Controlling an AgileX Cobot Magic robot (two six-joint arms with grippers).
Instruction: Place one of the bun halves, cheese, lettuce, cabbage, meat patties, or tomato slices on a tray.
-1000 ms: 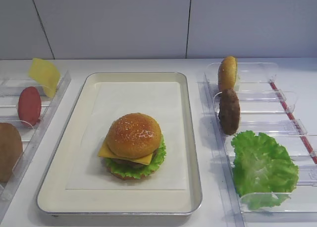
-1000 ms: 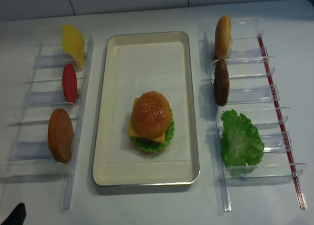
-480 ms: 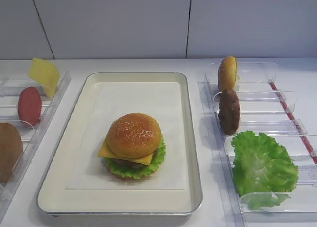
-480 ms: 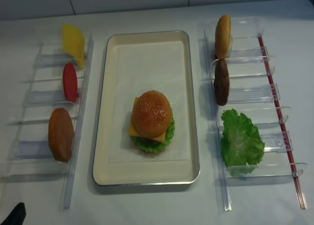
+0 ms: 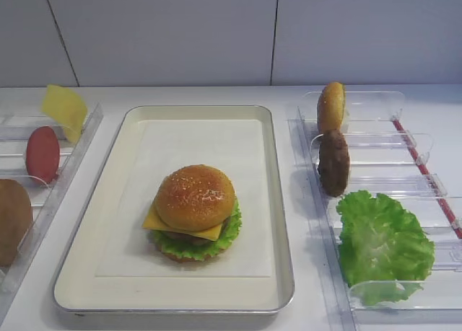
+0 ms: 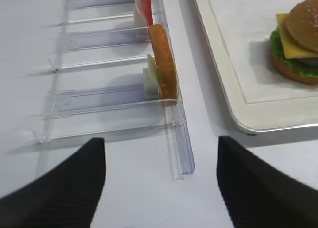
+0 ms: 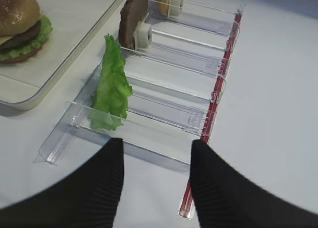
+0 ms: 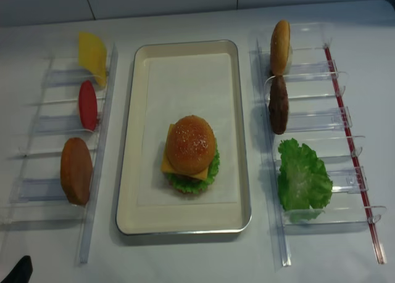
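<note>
left rack (image 8: pixel 102 129), clear plastic, l of tray: cheese (image 8: pixel 92 49) slice at the far slot, tomato slice (image 8: pixel 87 104) in the mid slot, bun half (image 8: pixel 76 170) on edge in the near slot. left gripper (image 6: pixel 161 186): two dark fingers (image 6: pixel 54 188) low in the wrist view, wide apart, nothing betw them, above the table near the rack's end.

tray (image 8: pixel 131 141), centre, silver w/ cream paper liner: assembled burger (image 8: pixel 190 153) on the liner, nearer half; sesame bun top over cheese, patty, lettuce, base bun.

right rack (image 8: pixel 308 135), clear plastic w/ red strip on the outer edge: bun half (image 8: pixel 280 38) on edge at the far slot, meat patty (image 8: pixel 278 104) on edge next, lettuce (image 8: pixel 301 178) leaf in the near slots. right gripper (image 7: pixel 155 183): fingers (image 7: pixel 226 188) parted, holding nothing, just short of the rack's near end.
</note>
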